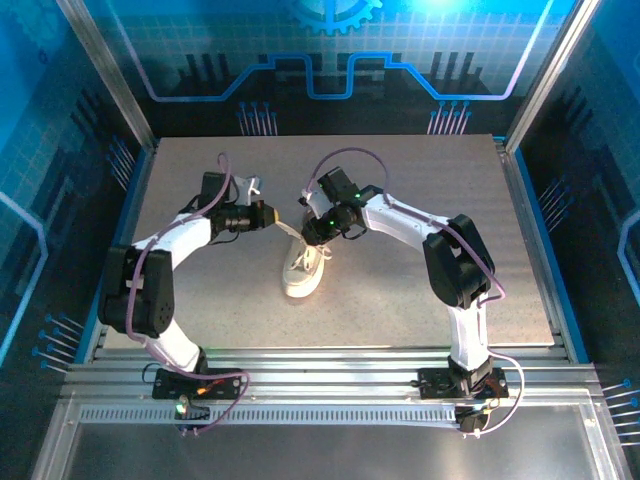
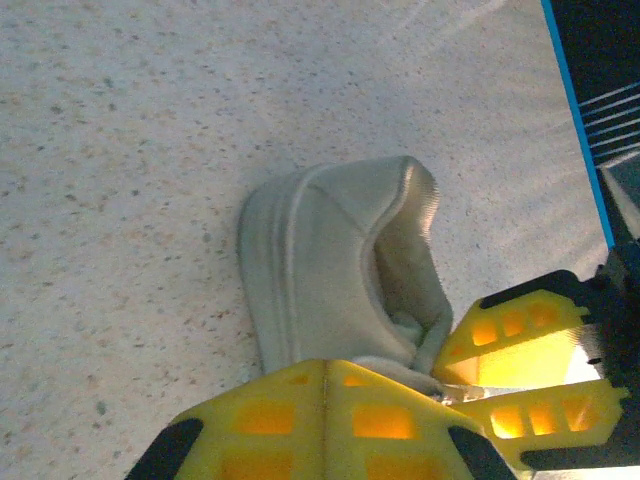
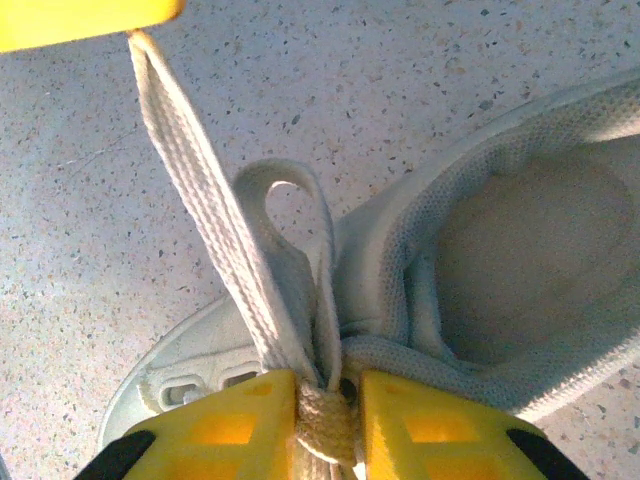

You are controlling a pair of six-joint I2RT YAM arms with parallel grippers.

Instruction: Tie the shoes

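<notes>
Grey speckled table [image 1: 400, 300]; blue backdrop panel [image 1: 330, 60]; alu rails [image 1: 330, 375].

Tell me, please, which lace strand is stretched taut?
The long flat strand running straight to the left gripper; the looped strand beside it curls slack.

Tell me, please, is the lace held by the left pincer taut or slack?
Taut: the lace runs straight from the left pincer to the sneaker, without sag.

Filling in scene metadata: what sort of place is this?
Probably an enclosed robot work cell or demo booth: metal frame posts at the corners, blue circuit-print wall panels, and a speckled table fronted by mounting rails.
</notes>
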